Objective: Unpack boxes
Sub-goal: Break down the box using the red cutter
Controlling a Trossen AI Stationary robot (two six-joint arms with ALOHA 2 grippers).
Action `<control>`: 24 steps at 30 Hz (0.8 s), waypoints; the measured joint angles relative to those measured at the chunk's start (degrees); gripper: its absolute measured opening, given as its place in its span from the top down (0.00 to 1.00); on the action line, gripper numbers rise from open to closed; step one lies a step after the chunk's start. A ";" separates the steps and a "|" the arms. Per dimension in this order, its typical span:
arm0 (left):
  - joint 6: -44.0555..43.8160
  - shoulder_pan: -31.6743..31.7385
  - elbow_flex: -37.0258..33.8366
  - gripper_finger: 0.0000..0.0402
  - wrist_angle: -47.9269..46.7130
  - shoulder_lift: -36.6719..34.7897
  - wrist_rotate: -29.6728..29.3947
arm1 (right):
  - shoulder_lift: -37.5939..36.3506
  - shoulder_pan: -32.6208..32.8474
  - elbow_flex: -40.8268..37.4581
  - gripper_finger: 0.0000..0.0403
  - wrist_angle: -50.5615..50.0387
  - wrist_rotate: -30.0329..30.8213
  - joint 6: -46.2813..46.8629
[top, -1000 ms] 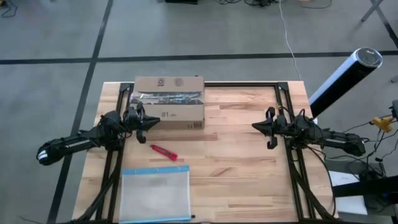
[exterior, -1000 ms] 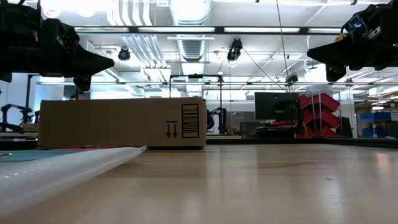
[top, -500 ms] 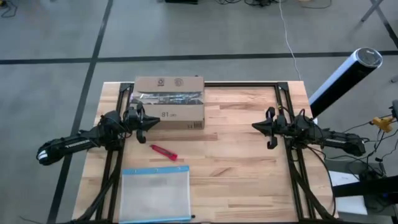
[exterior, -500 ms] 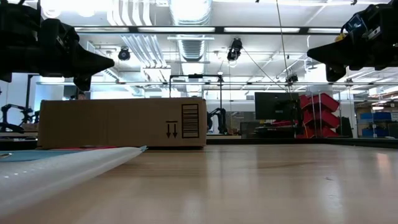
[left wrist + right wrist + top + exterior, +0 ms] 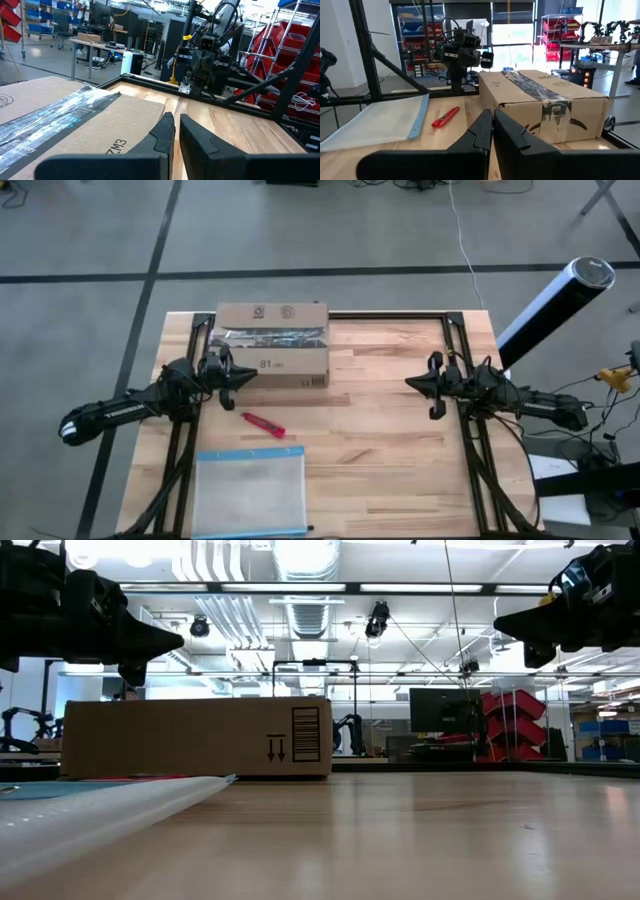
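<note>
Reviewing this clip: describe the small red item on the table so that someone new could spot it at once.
On the wooden table, look between the taped cardboard box at the far left and the clear plastic pouch at the near edge. The red tool lies flat there, slightly slanted. It is the only red thing, and much the smallest.

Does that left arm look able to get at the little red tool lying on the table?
Probably yes. The left gripper hangs shut just beside the red tool, with bare table between them and the cardboard box off to the side.

A light wooden table (image 5: 380, 430) carries a taped cardboard box (image 5: 272, 345) at its far left, a small red tool (image 5: 262, 424) nearer, and a clear blue-edged pouch (image 5: 250, 491) at the near left edge.
</note>
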 joint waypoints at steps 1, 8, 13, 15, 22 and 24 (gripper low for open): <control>0.08 0.00 0.00 0.97 0.00 0.01 0.01 | 0.00 0.00 0.00 1.00 0.00 0.00 0.02; 0.12 0.00 -0.02 0.97 0.00 0.01 -0.05 | 0.00 0.00 0.00 1.00 0.46 2.73 -1.91; 0.12 0.00 0.00 0.97 0.00 0.01 -0.09 | 0.00 0.00 0.00 1.00 0.46 6.03 -0.82; 0.12 0.00 -0.01 0.97 0.00 0.00 -0.07 | 0.00 0.00 0.00 1.00 0.46 6.03 0.12; 3.59 0.00 0.02 0.97 2.84 -0.01 -2.34 | 0.00 0.00 -0.01 1.00 6.59 5.99 3.63; 3.41 0.00 0.94 0.97 2.58 0.01 -5.15 | -0.02 0.00 0.00 1.00 7.81 5.56 3.37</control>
